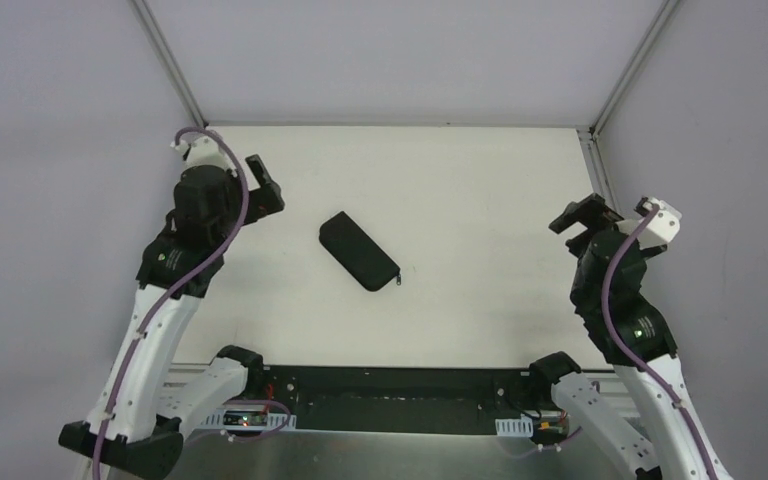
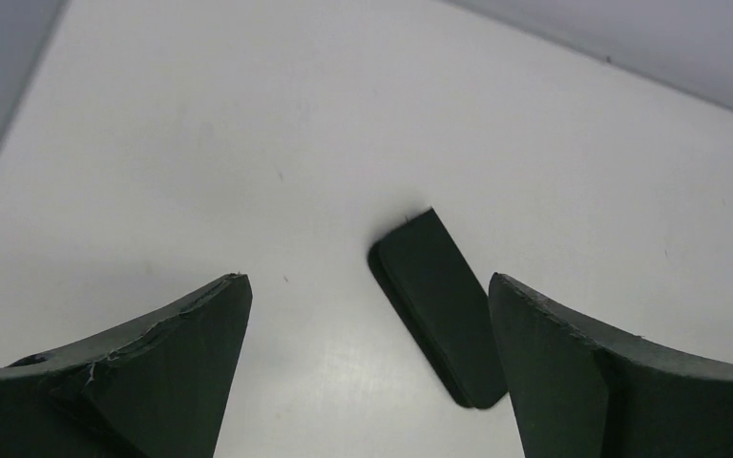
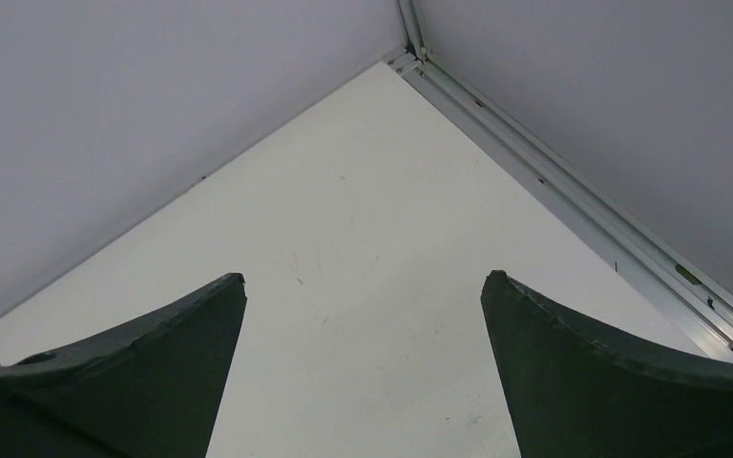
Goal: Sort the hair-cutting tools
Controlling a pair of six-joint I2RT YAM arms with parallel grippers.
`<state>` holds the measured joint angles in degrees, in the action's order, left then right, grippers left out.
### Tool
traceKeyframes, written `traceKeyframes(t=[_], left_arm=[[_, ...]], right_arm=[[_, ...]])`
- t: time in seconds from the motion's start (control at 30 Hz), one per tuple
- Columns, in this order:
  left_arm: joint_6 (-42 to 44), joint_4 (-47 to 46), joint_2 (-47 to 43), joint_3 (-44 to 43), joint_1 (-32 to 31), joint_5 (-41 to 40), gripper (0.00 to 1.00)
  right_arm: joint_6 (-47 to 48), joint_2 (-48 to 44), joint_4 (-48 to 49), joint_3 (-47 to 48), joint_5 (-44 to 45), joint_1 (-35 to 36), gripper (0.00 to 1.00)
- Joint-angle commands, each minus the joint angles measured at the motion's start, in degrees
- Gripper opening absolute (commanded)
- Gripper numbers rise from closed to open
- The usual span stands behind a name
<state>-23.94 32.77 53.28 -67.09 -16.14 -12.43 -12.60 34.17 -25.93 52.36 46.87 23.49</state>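
Note:
The hair-cutting tools are out of view in all three views. A flat black zip case lies shut and slantwise in the middle of the white table. My left gripper hovers open over the table's left side, left of the case. In the left wrist view the case lies on the table far below, just left of the right finger, with nothing between the fingers of the left gripper. My right gripper is open at the table's right edge. It holds nothing and faces the far right corner.
Pale walls enclose the table on the left, back and right. A metal frame rail runs along the right edge to the corner post. The arms' bases and a black strip line the near edge.

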Motion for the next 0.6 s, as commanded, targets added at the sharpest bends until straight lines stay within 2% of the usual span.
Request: traceKeyframes(t=[0.0,0.27,0.57], left_arm=[[8.2,3.09,-4.66,-5.12,-0.06,-13.49,0.99],[12.84,3.09,-9.78,-11.04,-0.12,-18.51,0.99],[12.29,3.06,-12.81,-9.7,-0.12,-18.46,0.99]], right_arm=[[3.7,-2.15,3.91,2.94,2.49,-0.19,0.99],[5.0,-2.17,8.79,4.94,-1.48,-0.11,0.99],[5.7,-0.46,12.82,4.91,-5.95,-0.1,0.99]])
